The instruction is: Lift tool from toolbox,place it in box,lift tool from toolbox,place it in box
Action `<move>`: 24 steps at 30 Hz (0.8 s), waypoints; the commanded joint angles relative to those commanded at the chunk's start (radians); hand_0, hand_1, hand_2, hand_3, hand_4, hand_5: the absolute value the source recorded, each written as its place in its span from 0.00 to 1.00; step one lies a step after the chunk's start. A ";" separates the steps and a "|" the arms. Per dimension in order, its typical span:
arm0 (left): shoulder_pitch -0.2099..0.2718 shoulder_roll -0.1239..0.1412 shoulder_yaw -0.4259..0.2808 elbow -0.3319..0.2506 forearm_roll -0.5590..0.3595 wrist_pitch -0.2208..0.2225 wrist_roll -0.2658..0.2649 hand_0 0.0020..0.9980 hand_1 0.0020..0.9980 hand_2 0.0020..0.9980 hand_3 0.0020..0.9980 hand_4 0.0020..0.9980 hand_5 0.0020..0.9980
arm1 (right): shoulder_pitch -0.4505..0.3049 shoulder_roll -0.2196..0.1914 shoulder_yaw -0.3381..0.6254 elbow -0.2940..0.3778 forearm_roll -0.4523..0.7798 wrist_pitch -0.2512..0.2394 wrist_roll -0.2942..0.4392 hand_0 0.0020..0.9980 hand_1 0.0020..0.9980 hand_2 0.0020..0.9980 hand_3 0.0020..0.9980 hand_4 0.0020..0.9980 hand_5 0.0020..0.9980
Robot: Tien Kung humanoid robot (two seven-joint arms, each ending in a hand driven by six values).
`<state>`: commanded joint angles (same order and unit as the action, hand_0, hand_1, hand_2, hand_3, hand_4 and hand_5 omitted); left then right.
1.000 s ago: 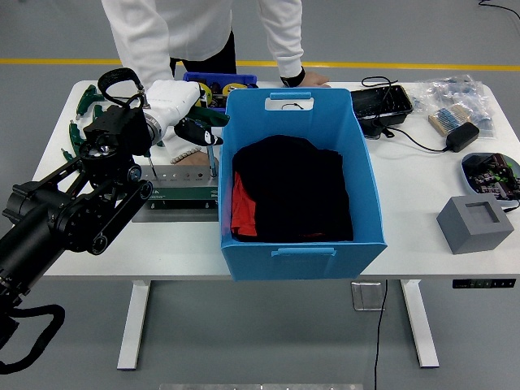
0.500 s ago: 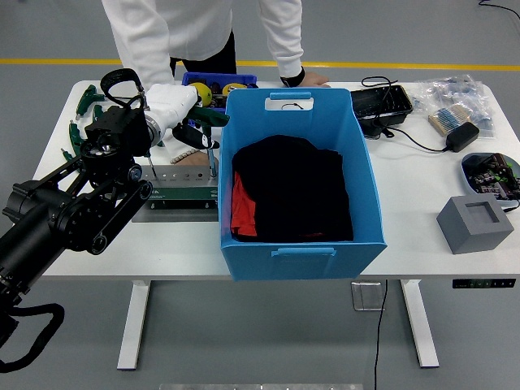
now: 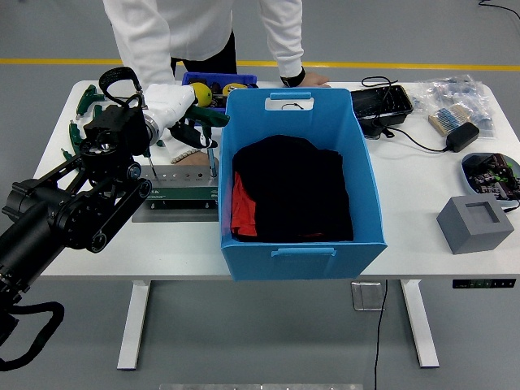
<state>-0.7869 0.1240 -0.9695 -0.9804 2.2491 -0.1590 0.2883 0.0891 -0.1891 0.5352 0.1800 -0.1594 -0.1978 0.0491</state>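
Note:
A grey tool rack (image 3: pixel 180 193) lies on the white table left of the big blue box (image 3: pixel 296 244), which holds black and red cloth. A green-handled screwdriver (image 3: pixel 213 122) stands upright in the rack, its shaft still down at the rack. My left hand (image 3: pixel 188 122), white-backed with dark fingers, is at the handle with its fingers curled around it. A second thin tool (image 3: pixel 150 168) stands in the rack further left. My right arm does not show.
A person in white sleeves stands at the far side, one hand (image 3: pixel 305 80) resting on the table. A small blue bin (image 3: pixel 218 80) sits behind the box. Green tools (image 3: pixel 81 122) lie far left; black tray (image 3: pixel 380 101), adapter (image 3: pixel 461 135) and grey block (image 3: pixel 475 224) lie right.
My left hand has drawn back slightly to the left at the screwdriver handle. The screwdriver's shaft stays at the rack. The person has barely moved.

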 joint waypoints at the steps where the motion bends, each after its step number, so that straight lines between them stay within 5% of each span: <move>1: 0.000 0.000 0.001 0.000 -0.004 0.001 0.000 0.35 0.14 0.15 0.21 1.00 0.49 | 0.000 0.000 0.000 0.000 0.000 0.000 0.000 0.69 0.67 0.73 0.58 0.78 0.70; 24: -0.005 0.006 0.020 -0.015 -0.064 0.029 -0.005 0.23 0.08 0.08 0.13 1.00 0.50 | -0.012 0.001 0.007 0.000 -0.009 0.000 -0.002 0.68 0.67 0.73 0.58 0.78 0.69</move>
<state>-0.7923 0.1300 -0.9490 -0.9951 2.1848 -0.1298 0.2836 0.0769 -0.1879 0.5420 0.1800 -0.1686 -0.1980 0.0473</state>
